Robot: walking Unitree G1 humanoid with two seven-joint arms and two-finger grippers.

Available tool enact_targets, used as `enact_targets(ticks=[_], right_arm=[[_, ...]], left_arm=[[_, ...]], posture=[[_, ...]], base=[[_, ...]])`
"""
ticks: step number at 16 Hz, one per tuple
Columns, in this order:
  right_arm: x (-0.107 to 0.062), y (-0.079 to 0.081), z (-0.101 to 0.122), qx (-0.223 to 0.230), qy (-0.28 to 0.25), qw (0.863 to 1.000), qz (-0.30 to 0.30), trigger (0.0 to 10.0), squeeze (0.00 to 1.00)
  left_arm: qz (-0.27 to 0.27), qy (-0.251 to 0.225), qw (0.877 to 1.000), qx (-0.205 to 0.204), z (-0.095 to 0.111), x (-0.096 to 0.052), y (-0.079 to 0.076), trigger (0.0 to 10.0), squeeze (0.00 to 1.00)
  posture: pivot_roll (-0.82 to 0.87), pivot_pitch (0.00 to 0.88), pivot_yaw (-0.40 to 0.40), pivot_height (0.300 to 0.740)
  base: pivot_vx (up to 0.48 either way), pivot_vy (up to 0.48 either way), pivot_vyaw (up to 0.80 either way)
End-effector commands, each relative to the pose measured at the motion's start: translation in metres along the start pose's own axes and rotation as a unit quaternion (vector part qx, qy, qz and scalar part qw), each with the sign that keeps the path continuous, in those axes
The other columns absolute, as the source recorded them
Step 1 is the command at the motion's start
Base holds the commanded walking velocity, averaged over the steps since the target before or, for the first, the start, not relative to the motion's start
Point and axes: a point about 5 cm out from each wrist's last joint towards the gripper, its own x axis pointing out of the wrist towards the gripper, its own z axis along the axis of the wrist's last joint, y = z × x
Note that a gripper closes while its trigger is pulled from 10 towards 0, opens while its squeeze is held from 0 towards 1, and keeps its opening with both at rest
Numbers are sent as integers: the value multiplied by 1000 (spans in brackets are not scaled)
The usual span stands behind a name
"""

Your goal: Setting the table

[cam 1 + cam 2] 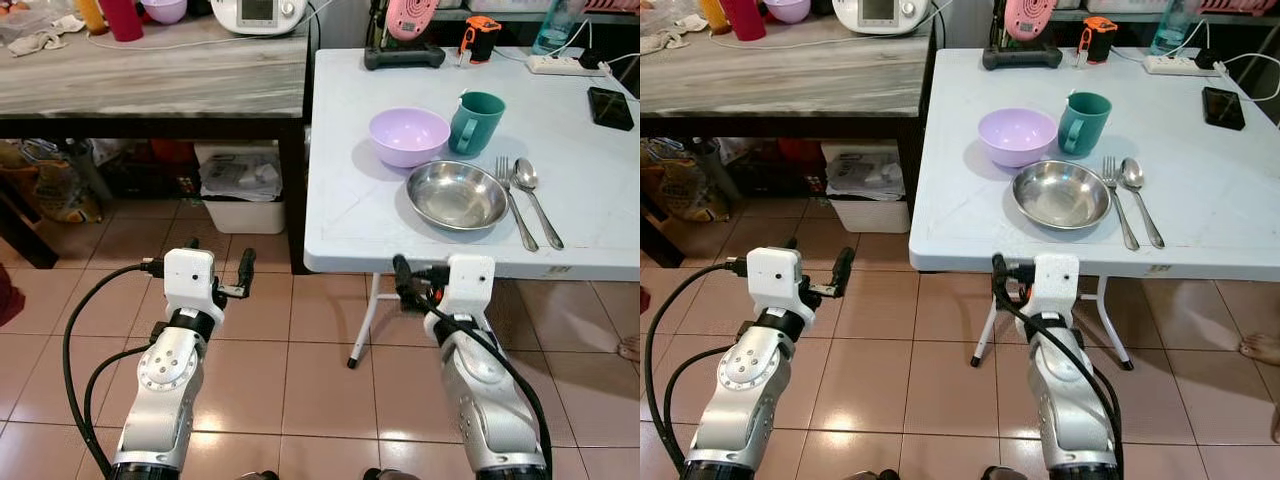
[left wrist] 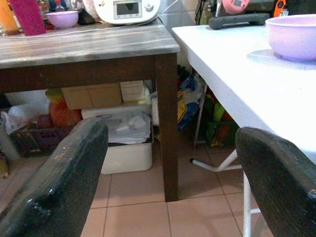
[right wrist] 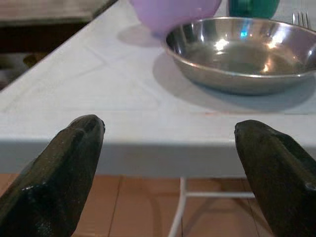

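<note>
Lilac bowl [image 1: 409, 135], teal mug [image 1: 476, 122], white table [image 1: 340, 215].

On the white folding table [image 1: 350, 215] stand two bowls, one lilac plastic bowl [image 1: 409, 135] and one shiny steel bowl [image 1: 458, 194], along with one teal mug [image 1: 476, 122], one steel fork [image 1: 514, 203] and one steel spoon [image 1: 534, 198]. At its far edge lie one white power strip [image 1: 565, 65] and what looks like one black phone [image 1: 611, 107].

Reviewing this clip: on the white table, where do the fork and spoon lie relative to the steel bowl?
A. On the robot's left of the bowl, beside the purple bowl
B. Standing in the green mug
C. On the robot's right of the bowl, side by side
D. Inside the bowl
C: the fork and spoon lie flat, side by side on the white table, on the robot's right of the steel bowl.
</note>
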Motion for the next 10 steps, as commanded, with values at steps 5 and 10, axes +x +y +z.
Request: enact_targets(ticks=[5,10], right_arm=[[-2,-3,13,-38,-25,999,-2,10000,0],[-11,-15,24,-98,-61,993,-20,10000,0]], left_arm=[[0,-27,1000,-3,11,-3,0,10000,0],[15,-5,1000,17,-3,-22,3,10000,0]], posture=[[-137,90,29,740],[-140,106,20,740]], base=[[0,0,0],[0,0,0]])
